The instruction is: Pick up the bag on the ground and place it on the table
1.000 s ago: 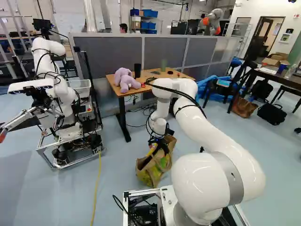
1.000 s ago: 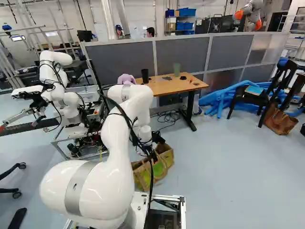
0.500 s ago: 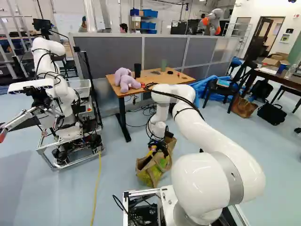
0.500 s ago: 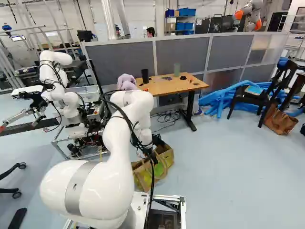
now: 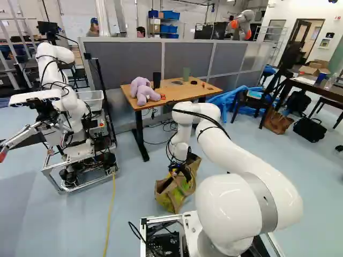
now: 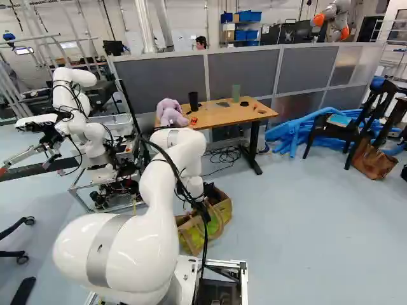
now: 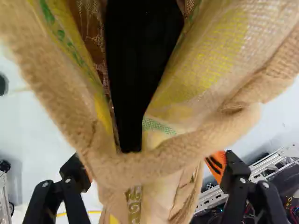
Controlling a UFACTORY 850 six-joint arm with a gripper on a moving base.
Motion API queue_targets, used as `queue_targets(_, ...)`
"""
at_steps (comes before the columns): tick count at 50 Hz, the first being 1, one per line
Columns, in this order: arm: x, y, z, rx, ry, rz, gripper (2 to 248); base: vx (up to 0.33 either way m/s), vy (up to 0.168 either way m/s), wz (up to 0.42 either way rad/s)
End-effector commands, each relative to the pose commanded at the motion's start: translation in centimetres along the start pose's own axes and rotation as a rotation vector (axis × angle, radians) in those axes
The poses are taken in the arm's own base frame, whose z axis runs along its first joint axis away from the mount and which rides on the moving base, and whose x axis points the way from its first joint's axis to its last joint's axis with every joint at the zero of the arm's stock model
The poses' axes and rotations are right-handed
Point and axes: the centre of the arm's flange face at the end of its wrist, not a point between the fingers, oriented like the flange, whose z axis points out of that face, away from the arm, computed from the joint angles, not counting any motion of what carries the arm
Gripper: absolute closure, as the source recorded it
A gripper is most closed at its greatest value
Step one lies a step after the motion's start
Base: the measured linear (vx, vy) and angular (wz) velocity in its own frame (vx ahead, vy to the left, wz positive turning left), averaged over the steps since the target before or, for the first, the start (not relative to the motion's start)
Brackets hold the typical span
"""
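In the left base view, read as a clock face with our tan and green bag (image 5: 170,196) at its centre, we see another robot (image 5: 77,126) at ten o'clock and the yellow cable (image 5: 111,206) on the floor near nine. Between eleven and twelve, a purple plush toy (image 5: 142,90) lies on the wooden table (image 5: 177,94), just beside a dark cup (image 5: 156,80); a green cup (image 5: 186,74) stands at twelve. The bag itself rests on the floor, short of the table. Our gripper (image 5: 183,170) reaches down at its top, about one o'clock from its middle. In the wrist view we have the fingers of the gripper (image 7: 150,163) spread wide, a looped handle (image 7: 154,163) of the bag passing between them; whether either pad touches it, we cannot tell. Our arm (image 5: 236,147) bends over toward three o'clock. Blue wrapped material (image 5: 229,101) lies at one, and a brown bag (image 5: 277,123) and a black bag (image 5: 310,129) sit at two.
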Motion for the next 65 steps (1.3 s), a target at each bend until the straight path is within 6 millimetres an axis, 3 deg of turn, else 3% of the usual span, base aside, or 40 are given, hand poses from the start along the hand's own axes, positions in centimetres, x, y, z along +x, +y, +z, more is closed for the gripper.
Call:
queue_targets(14, 0.0, 0.0, 1.1, 0.0, 0.0, 0.0, 11, 0.0, 0.0, 0.0)
queue_targets(15, 0.0, 0.0, 1.2, 0.0, 0.0, 0.0, 48, 0.0, 0.0, 0.0)
queue_targets(20, 0.0, 0.0, 1.2, 0.0, 0.0, 0.0, 48, 0.0, 0.0, 0.0)
queue_targets(21, 0.0, 0.0, 1.2, 0.0, 0.0, 0.0, 86, 0.0, 0.0, 0.0)
queue_targets(25, 0.0, 0.0, 1.2, 0.0, 0.0, 0.0, 86, 0.0, 0.0, 0.0)
queue_targets(26, 0.0, 0.0, 1.2, 0.0, 0.0, 0.0, 123, 0.0, 0.0, 0.0)
queue_targets(30, 0.0, 0.0, 1.2, 0.0, 0.0, 0.0, 123, 0.0, 0.0, 0.0)
queue_targets(31, 0.0, 0.0, 1.2, 0.0, 0.0, 0.0, 160, 0.0, 0.0, 0.0)
queue_targets(36, 0.0, 0.0, 1.2, 0.0, 0.0, 0.0, 160, 0.0, 0.0, 0.0)
queue_targets(37, 0.0, 0.0, 1.2, 0.0, 0.0, 0.0, 197, 0.0, 0.0, 0.0)
queue_targets(41, 0.0, 0.0, 1.2, 0.0, 0.0, 0.0, 197, 0.0, 0.0, 0.0)
queue_targets(42, 0.0, 0.0, 1.2, 0.0, 0.0, 0.0, 228, 0.0, 0.0, 0.0)
queue_targets(52, 0.0, 0.0, 1.1, 0.0, 0.0, 0.0, 229, 0.0, 0.0, 0.0)
queue_targets(65, 0.0, 0.0, -0.5, 0.0, 0.0, 0.0, 229, 0.0, 0.0, 0.0)
